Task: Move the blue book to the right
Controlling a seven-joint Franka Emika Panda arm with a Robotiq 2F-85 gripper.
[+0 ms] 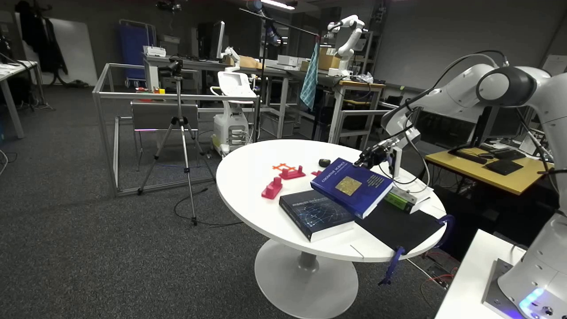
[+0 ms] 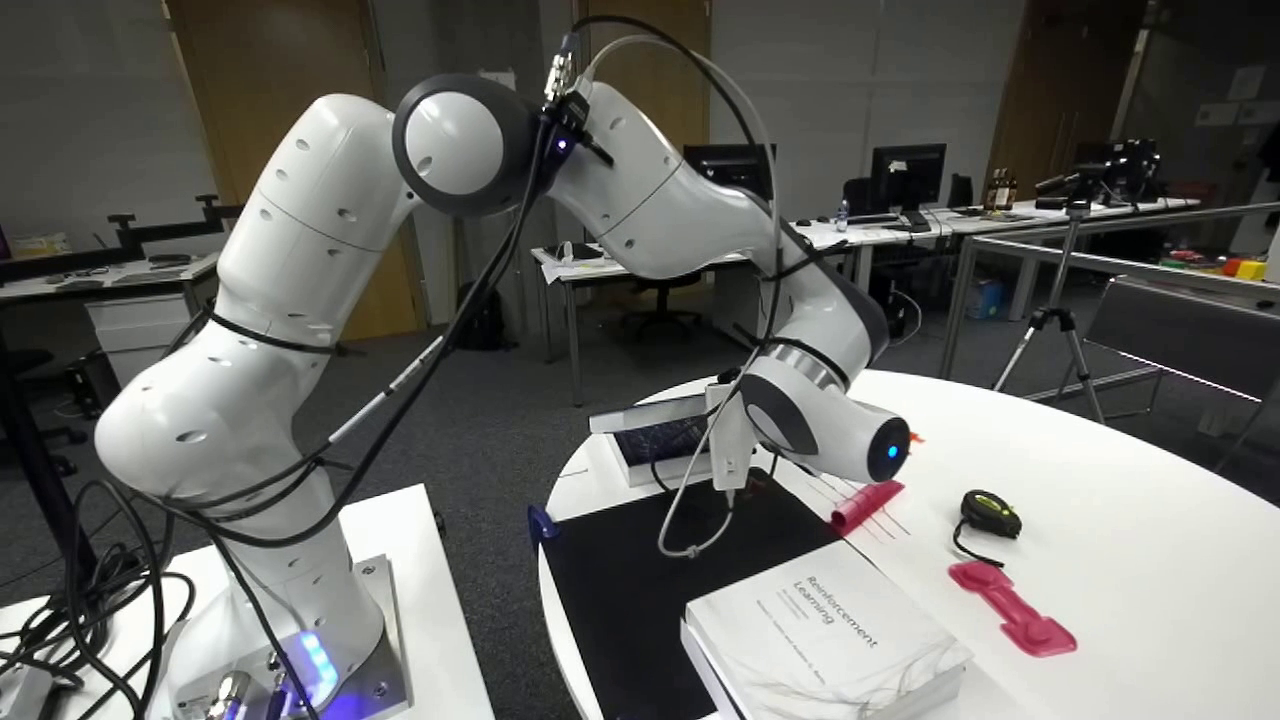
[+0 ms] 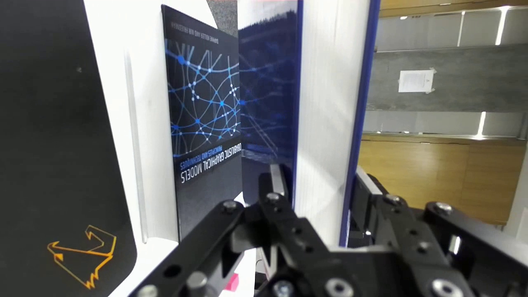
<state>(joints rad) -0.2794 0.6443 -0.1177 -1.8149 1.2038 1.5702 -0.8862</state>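
Grasping the blue Cognitive Science book in my 2-finger gripper, I am judging transport in hand; the next move is demanding rightward travel.

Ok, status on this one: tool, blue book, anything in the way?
Tool clamped on blue book. Held tilted above the table. Dark navy book close below; contact unclear.

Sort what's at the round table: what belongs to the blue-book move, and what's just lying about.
For the job: blue book; jaws, closed on it.
Just lying about: dark book; white book; black mat; tape measure; pink pieces.
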